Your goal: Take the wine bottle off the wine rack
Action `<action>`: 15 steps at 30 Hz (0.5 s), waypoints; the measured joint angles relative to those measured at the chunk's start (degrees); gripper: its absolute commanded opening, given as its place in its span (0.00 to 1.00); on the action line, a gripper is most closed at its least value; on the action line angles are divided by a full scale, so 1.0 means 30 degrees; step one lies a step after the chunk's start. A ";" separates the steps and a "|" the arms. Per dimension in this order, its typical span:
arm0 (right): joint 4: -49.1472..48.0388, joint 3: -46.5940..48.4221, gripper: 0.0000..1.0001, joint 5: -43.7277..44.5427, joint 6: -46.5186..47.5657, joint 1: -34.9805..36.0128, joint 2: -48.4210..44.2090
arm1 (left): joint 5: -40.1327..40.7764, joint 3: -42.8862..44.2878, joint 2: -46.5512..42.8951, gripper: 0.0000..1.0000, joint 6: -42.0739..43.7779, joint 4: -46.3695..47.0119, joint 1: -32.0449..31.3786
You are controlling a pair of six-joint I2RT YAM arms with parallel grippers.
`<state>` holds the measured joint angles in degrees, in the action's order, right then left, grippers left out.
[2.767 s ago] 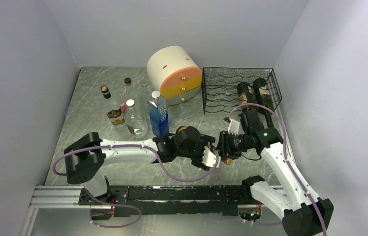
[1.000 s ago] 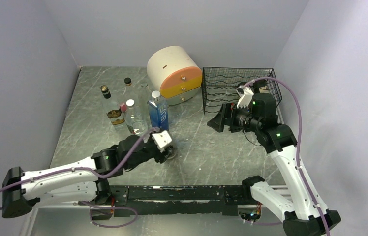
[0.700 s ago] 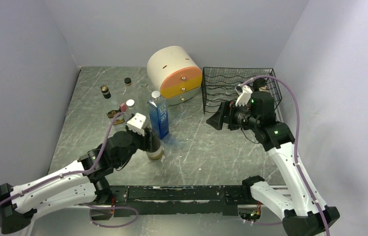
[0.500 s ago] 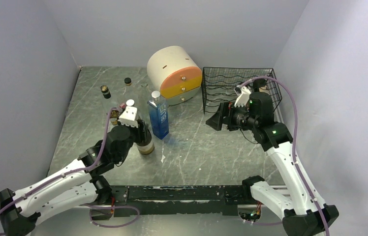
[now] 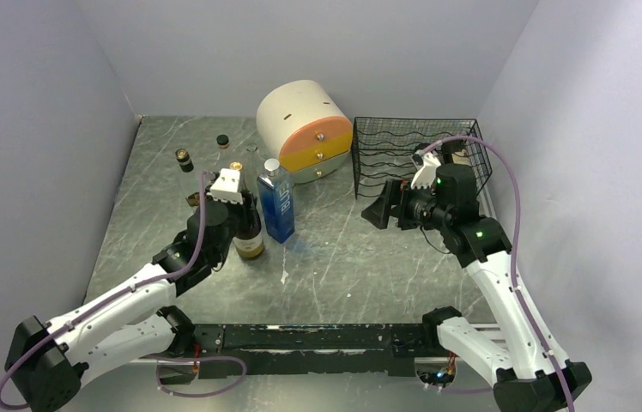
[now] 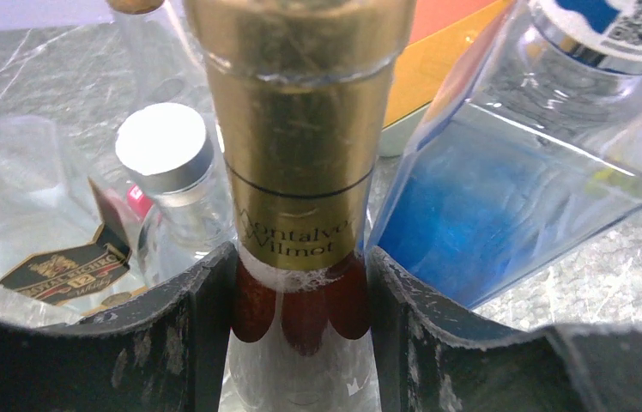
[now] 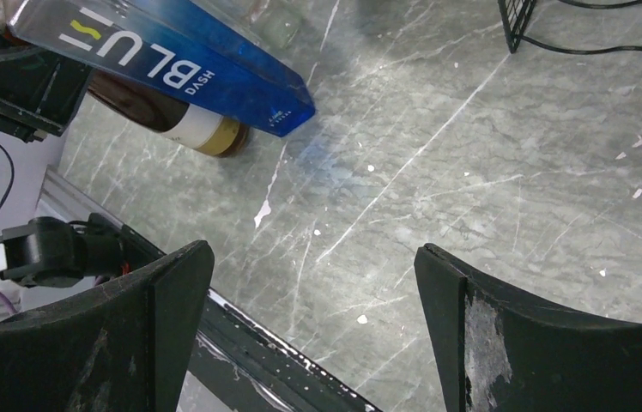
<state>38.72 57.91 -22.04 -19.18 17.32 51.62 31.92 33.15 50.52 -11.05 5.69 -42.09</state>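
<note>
Blue bottle (image 6: 506,172) just beside wine bottle (image 6: 300,172), silver-capped bottle (image 6: 163,154) opposite side

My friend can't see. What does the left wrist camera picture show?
The left end effector grips the wine bottle by its gold-foil neck. A blue glass bottle stands on one side, a silver-capped clear bottle on the other.

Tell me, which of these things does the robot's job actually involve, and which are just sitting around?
Part of the job:
- wine bottle, standing on the table, its neck gripped by the left gripper
- wine rack
- right gripper, open near the rack

Just lying about:
- drawer unit
- blue bottle
- silver-capped bottle
- gold-capped bottle
</note>
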 measured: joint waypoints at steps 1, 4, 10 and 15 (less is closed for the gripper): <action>-0.0066 -0.0124 0.92 0.0015 0.0000 0.0000 -0.0095 | -0.0226 0.0000 0.0080 0.07 0.0197 0.0117 0.0007; -0.0095 -0.0525 0.92 0.0022 0.0007 0.0000 -0.0146 | -0.1107 0.0000 0.0255 0.08 0.0831 0.0342 0.0080; -0.0131 -0.0918 0.92 0.0007 0.0036 0.0000 0.0073 | -0.2157 0.0787 0.0991 0.21 0.1290 -0.0277 0.0124; -0.0255 -0.0918 0.93 0.0022 0.0095 0.0000 0.0109 | -0.2273 0.1056 0.0838 0.35 0.0838 -0.1093 0.0131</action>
<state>37.95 55.16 -21.98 -18.90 17.32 51.94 25.10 36.32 53.04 -8.54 2.42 -41.69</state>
